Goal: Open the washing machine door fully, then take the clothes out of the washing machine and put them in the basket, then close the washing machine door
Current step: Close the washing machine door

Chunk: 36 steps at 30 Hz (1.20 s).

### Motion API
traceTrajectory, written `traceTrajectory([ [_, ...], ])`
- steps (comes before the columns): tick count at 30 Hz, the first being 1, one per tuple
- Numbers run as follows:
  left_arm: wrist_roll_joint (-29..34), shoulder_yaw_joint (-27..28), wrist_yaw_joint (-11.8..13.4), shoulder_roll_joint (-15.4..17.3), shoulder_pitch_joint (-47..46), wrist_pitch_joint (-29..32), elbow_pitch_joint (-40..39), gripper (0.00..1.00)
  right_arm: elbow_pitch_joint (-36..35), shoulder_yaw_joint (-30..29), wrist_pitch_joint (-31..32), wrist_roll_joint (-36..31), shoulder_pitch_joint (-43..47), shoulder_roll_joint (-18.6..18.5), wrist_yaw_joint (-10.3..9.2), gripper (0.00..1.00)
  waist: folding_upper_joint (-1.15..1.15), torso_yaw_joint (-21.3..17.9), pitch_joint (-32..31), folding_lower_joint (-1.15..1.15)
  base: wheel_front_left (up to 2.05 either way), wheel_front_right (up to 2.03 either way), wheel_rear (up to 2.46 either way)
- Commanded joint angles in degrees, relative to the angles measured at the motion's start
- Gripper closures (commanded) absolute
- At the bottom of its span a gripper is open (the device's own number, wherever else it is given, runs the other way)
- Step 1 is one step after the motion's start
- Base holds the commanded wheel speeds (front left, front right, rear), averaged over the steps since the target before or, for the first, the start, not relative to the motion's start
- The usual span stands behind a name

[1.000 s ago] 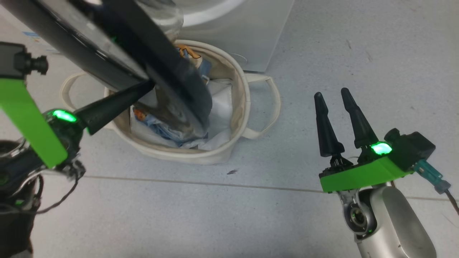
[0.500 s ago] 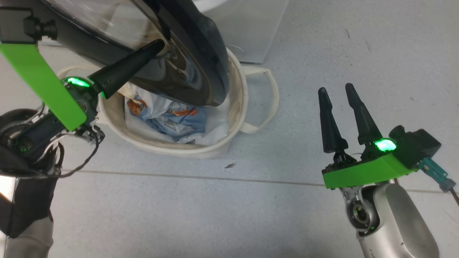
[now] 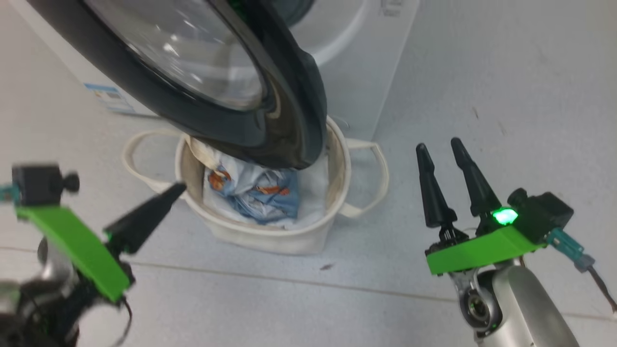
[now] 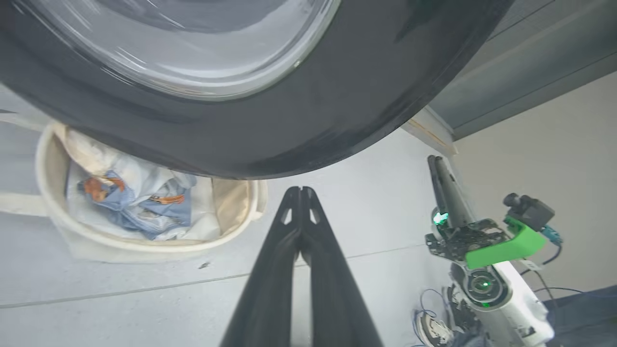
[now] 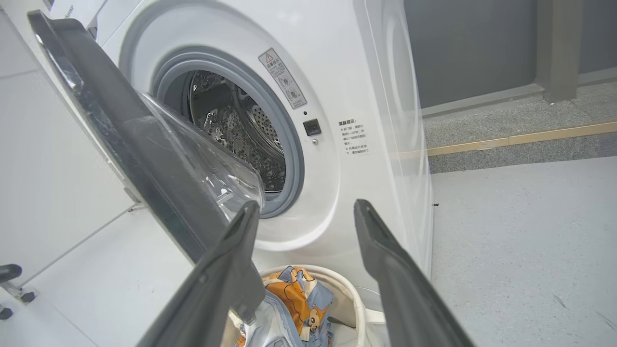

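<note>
In the head view, the large round washing machine door (image 3: 289,120), with its wide glossy black rim and clear bulging glass bowl, is seen partly open and hanging over the round cream canvas basket (image 3: 270,238). The basket stands on the floor just in front of the white box-shaped washing machine (image 3: 356,72). The small light blue and white clothes (image 3: 260,193), printed with orange-brown figures, are seen lying inside it. The left gripper (image 3: 176,189) is held low beside the basket, apart from the door. The right gripper (image 3: 438,143) is held well to the other side, with its fingers parted and nothing between them.

In the left wrist view, the left gripper's fingers are pressed tip to tip, with nothing clamped, just below the door's black rim.

In the right wrist view, the drum is seen through the grey seal, and no cloth can be made out in it. Closing is therefore judged the remaining step. The door is judged rigid, hinged and fairly heavy, and its gloss slippery. It is best pushed on the black rim at the free edge, not on the glass.
</note>
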Motion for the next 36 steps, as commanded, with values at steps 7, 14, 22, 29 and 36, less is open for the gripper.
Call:
traceTrajectory([
  [7, 16.0, 0.98, -0.39, 3.39, 8.93, -20.59, -0.49, 0.99, -1.33, 2.37, -0.7, 0.59, 3.52, 0.39, 0.03, 0.0, 0.0, 4.76, -7.67, 0.0, 0.0, 0.0, 0.0],
  [14, 29.15, -1.62, -0.38, 0.48, 13.46, -40.3, 6.38, 1.0, -1.46, 3.96, -0.7, 0.4, 5.41, 0.39, 0.03, 0.0, 0.0, 7.08, -9.71, 0.0, 0.0, 0.0, 0.0],
  [22, 35.75, -3.9, 1.19, -3.13, 14.28, -49.59, 11.61, 1.0, -2.34, 4.03, -0.7, 0.87, 6.56, 0.39, 0.03, 0.0, 0.0, 8.64, -10.5, 0.0, 0.0, 0.0, 0.0],
  [29, 43.41, -5.42, 2.65, -5.2, 13.36, -52.2, 15.26, 1.0, -2.15, 4.49, -0.7, 1.01, 6.98, 0.39, 0.03, 0.0, 0.0, 9.09, -10.01, 0.0, 0.0, 0.0, 0.0],
  [36, 47.78, -4.22, 3.21, -7.2, 13.22, -52.39, 15.36, 0.0, -2.3, 4.41, -0.7, 1.17, 6.69, 0.39, 0.03, 0.0, 0.0, 8.84, -9.76, 0.0, 0.0, 0.0, 0.0],
])
